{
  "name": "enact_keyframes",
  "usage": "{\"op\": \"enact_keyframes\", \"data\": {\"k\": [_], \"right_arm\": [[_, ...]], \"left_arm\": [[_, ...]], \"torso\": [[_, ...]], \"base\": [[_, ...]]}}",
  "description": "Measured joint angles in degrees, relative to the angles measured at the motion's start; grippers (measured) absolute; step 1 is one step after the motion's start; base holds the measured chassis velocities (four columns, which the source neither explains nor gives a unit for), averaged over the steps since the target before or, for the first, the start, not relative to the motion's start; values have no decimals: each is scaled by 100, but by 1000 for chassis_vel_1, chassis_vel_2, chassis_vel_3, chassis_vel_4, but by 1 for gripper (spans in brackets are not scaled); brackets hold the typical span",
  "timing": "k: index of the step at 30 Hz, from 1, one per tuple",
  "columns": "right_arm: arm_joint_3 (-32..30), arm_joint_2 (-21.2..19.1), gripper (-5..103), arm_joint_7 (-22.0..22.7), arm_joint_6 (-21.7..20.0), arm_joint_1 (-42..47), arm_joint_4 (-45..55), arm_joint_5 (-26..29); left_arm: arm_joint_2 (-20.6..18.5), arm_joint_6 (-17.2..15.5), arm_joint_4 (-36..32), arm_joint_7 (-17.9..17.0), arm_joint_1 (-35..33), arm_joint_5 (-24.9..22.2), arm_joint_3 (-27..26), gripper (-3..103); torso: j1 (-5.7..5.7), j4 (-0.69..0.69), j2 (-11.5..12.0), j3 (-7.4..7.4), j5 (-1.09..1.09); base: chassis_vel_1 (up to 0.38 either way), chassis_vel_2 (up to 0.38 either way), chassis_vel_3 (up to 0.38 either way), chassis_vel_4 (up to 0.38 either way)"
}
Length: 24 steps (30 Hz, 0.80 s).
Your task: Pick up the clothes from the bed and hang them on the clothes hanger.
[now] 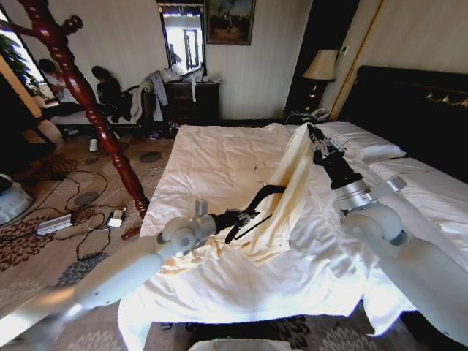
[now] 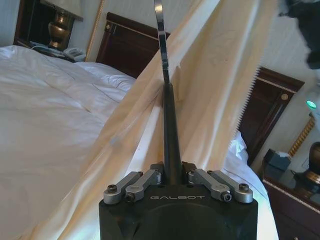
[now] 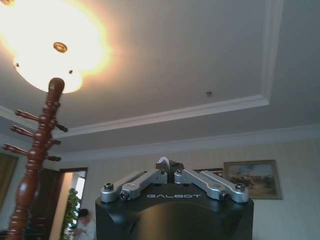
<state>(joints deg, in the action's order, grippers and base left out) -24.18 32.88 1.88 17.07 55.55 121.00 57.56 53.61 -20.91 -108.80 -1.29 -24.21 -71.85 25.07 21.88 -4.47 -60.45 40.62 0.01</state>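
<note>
The step in hand looks like threading the hanger into the garment, so the work wants the two arms kept in step: cloth lifted taut enough to open a gap, hanger shoulder fed along that gap rather than pushed against the fabric (a snagged fold would drag the whole piece off the bed).

Nearest, the left gripper reaches in low over the bed, its fingers held slightly apart by the hanger, pinching the black bar; in the left wrist view that bar runs straight up from between the fingers, with the cream garment draped just behind and beside it, touching or nearly so.

Farther off, the right gripper holds the top of the garment raised above the duvet, its fingers closed on the cloth there. The silver hook stands beside the hanging fold.
</note>
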Motion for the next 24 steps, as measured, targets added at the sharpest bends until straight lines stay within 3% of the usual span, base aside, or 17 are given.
{"op": "enact_keyframes", "data": {"k": [6,14,19,23,24], "right_arm": [[64,-5,1,-294,159,195,374,-70],[262,49,1,-354,102,556,634,-450],[303,74,1,-151,-74,733,613,-731],[303,69,23,-44,-275,908,765,-714],[303,69,23,-44,-275,908,765,-714]], "left_arm": [[525,14,480,-3,161,70,18,17],[642,20,537,-1,232,94,-68,17],[564,21,293,-3,230,69,-198,17],[435,21,127,-3,228,61,-267,17],[435,21,127,-3,228,61,-267,17]], "torso": [[0,0,0,0,-1],[0,0,0,0,-1],[0,0,0,-1,-1],[0,1,0,0,-2],[0,1,0,0,-2]], "base": [[0,0,0,0],[0,0,0,0],[0,0,0,0],[0,0,0,0],[0,0,0,0]]}}
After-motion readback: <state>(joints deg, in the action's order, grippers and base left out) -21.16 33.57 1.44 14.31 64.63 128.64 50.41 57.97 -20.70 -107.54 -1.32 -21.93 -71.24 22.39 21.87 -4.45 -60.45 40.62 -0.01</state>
